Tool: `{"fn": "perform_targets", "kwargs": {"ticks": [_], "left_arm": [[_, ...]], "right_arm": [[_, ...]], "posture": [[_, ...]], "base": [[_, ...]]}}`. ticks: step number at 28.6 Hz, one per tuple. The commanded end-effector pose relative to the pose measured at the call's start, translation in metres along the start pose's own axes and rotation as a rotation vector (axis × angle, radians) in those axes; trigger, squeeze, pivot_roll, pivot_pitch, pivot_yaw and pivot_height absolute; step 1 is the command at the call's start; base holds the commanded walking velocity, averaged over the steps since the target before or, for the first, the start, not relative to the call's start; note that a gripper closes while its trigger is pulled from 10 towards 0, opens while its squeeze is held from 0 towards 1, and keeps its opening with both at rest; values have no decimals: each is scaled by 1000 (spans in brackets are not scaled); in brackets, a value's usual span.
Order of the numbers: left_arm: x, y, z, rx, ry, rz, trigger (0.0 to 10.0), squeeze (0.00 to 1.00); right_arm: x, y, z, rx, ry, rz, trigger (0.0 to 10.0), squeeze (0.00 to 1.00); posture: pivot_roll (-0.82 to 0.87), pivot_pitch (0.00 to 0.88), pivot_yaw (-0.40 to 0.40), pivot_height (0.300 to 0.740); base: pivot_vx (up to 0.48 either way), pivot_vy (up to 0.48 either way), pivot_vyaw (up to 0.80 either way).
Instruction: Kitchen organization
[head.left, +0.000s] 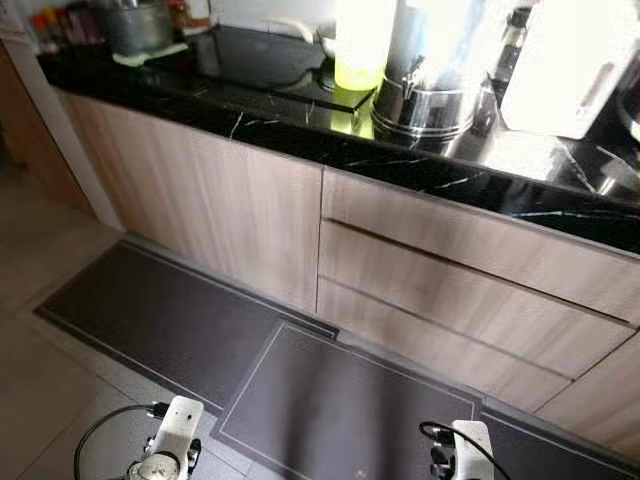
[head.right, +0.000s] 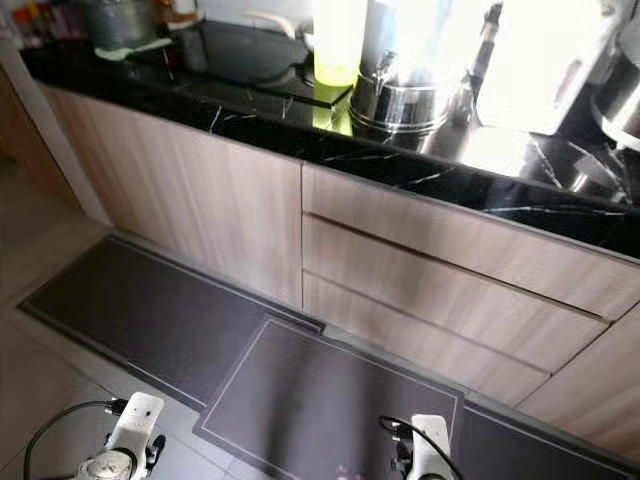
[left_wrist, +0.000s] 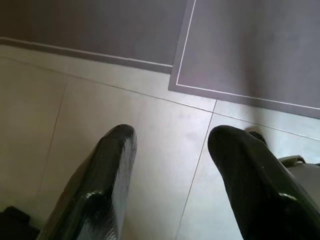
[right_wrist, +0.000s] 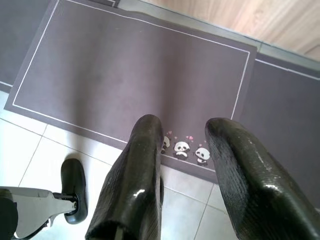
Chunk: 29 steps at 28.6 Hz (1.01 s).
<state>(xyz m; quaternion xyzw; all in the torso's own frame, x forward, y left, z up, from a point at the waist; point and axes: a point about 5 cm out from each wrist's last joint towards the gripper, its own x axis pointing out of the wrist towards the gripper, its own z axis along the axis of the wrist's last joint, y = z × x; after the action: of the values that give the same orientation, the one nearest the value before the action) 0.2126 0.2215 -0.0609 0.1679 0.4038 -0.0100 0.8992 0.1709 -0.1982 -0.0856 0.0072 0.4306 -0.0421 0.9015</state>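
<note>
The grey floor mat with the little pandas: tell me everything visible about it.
The floor mat is a flat dark grey rectangle with a thin pale border line set just inside its edge. Three small black-and-white pandas with pink hearts sit along one long edge. It looks like thin woven or rubber-backed fabric. It lies on the pale tiled floor before the wooden drawers, between two similar mats, overlapping the left one. The open right gripper hangs above its panda edge, not touching.
</note>
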Motion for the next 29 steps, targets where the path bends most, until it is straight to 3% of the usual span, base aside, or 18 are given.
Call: {"fn": "perform_targets", "kwargs": {"ticks": [1,9,16,21,29], "left_arm": [[0,-3,2,15,-10,-18,10000,0],[0,-8,2,14,-8,-27,10000,0],[1,-13,6,-102,-14,-47,10000,0],[2,-13,7,-62,-1,-70,10000,0],[-2,-1,-17,-113,121,-24,10000,0]], "right_arm": [[-1,-3,-2,24,7,-16,10000,0],[-1,-3,-3,22,11,-19,10000,0],[-1,-3,-3,24,14,-17,10000,0],[-1,-6,-4,34,18,-31,10000,0],[-2,-11,-6,50,21,-46,10000,0]], "posture": [[-12,0,1,740],[-11,0,-7,740],[-18,0,-10,740],[-17,0,-7,740],[-11,0,-5,740]], "base": [[0,0,0],[0,0,0],[0,0,0],[0,0,0],[0,0,0]]}}
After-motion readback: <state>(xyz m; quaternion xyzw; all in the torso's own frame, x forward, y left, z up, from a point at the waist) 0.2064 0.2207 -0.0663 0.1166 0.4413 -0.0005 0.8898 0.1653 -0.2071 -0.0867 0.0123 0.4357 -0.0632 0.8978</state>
